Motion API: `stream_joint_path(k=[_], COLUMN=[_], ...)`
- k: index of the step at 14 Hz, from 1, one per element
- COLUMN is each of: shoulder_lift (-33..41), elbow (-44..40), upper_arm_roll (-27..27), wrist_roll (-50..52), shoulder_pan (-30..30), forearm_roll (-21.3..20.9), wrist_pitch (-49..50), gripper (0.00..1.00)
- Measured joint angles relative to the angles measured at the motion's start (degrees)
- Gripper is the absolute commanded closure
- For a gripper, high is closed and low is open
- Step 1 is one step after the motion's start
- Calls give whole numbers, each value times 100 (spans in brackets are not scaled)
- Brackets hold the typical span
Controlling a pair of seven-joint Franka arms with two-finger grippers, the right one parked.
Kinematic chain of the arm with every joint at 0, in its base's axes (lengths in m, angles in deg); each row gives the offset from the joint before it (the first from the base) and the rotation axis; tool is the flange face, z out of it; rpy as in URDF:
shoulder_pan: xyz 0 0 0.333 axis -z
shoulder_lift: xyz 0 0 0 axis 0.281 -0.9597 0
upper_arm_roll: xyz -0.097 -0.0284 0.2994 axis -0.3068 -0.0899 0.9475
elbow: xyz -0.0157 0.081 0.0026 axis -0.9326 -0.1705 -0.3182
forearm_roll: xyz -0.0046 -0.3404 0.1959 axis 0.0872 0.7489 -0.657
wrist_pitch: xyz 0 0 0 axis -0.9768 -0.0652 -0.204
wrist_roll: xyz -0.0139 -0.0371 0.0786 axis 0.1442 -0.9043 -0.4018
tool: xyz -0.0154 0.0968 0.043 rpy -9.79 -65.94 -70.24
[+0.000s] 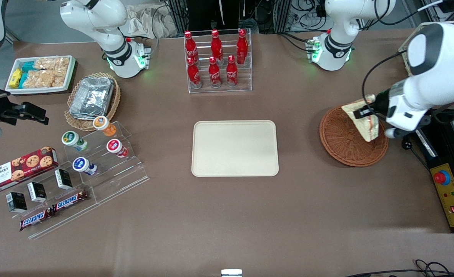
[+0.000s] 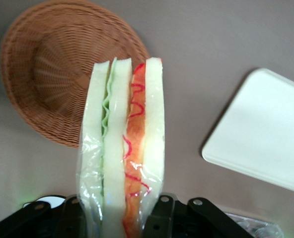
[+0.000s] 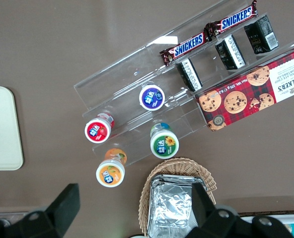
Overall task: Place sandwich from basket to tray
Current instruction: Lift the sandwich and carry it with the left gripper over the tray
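Left end effector [image 1: 366, 111] hangs over the reddish-brown basket [image 1: 346, 148] at the working arm's end of the counter [image 1: 227, 215], fingers pinching one sandwich [image 1: 365, 121]; wrist view confirms both fingers [image 2: 159, 218] pressed against the wrapped wedge [image 2: 124, 148], which is lifted clear above the basket [image 2: 52, 64] floor. Sandwich: three pale bread layers, green filling in one gap, red-orange in the other, clear wrap around the gripped end. Basket otherwise holds nothing visible. One cream tray [image 1: 235, 148] lies flat mid-counter, well apart from the basket, bare; a corner of it shows in the wrist view [image 2: 261, 134]. Other stock, counted: six red cola bottles [image 1: 215, 57] in one clear rack, farther from the front camera than the tray, in two rows of three. Toward the parked arm's end: one paler wicker basket with foil containers [image 1: 92, 98]; one white tray of bagged snacks [image 1: 40, 73]; one clear stepped stand [image 1: 107, 173] carrying four yogurt cups [image 1: 96, 144] (orange, green, red, blue lids), three small black boxes [image 1: 37, 191], two Snickers bars [image 1: 54, 209], and one Walkers cookie box [image 1: 21, 168]
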Motion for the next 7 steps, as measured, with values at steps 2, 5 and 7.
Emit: stream_joint_path(k=[2, 5, 7], shoulder_lift=[-108, -440, -751], elbow=[-93, -311, -488], upper_arm_roll=[-477, -1018, -1293], wrist_roll=[15, 27, 33], shoulder_pan=[13, 28, 28], forearm_roll=[-1, -4, -112], wrist_pitch=[0, -9, -45], gripper=[65, 65, 65])
